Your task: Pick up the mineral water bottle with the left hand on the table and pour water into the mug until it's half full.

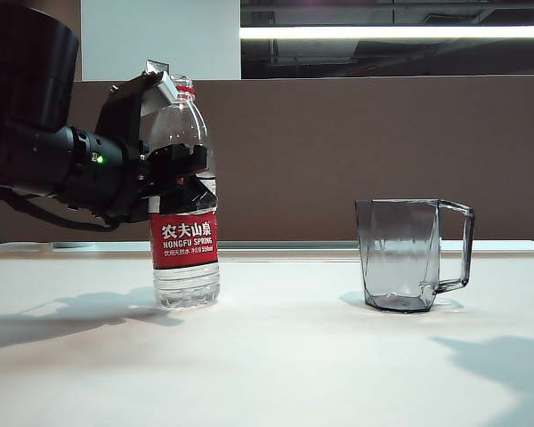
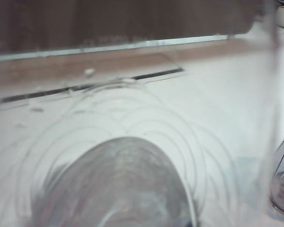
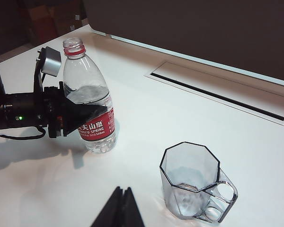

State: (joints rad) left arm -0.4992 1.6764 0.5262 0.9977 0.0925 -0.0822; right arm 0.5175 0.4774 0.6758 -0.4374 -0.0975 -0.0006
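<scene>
Left gripper straddles the upright mineral water bottle, clamped or not unclear; right gripper shut

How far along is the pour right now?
Early stage. Done: the left hand has reached the mineral water bottle and sits around its body just above the label. In hand: the grasp itself; the bottle stands upright on the table, cap off, not lifted. Left: lift, carry over and tilt into the mug, which looks empty. The right hand waits near the mug, fingertips together.
</scene>
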